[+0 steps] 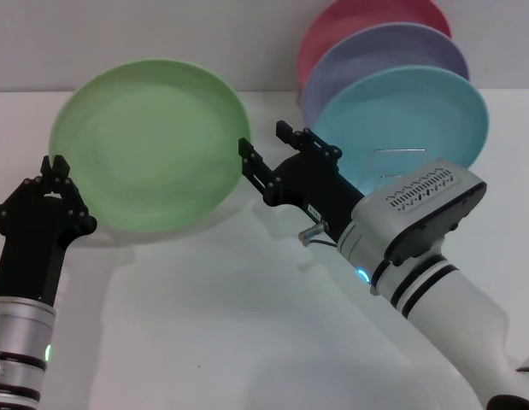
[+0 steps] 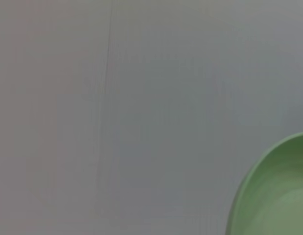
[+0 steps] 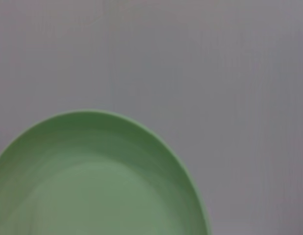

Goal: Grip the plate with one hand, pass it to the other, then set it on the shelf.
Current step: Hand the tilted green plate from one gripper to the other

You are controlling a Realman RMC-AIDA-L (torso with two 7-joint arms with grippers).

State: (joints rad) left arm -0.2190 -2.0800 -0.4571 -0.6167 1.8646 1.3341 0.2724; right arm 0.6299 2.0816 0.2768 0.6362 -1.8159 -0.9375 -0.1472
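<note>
The light green plate (image 1: 149,141) is held up off the white table, tilted with its face toward the head camera. My left gripper (image 1: 55,161) is shut on its lower left rim. My right gripper (image 1: 262,137) is open at the plate's right rim, one finger (image 1: 247,152) against the edge and the other farther right. The plate also fills a corner of the left wrist view (image 2: 276,196) and the lower part of the right wrist view (image 3: 92,186). Of the shelf (image 1: 399,152), only a thin wire shows at the back right, behind my right arm.
A turquoise plate (image 1: 418,107), a lavender plate (image 1: 392,51) and a pink plate (image 1: 349,26) stand upright in a row at the back right. The white table (image 1: 247,325) stretches in front. My right arm crosses the lower right.
</note>
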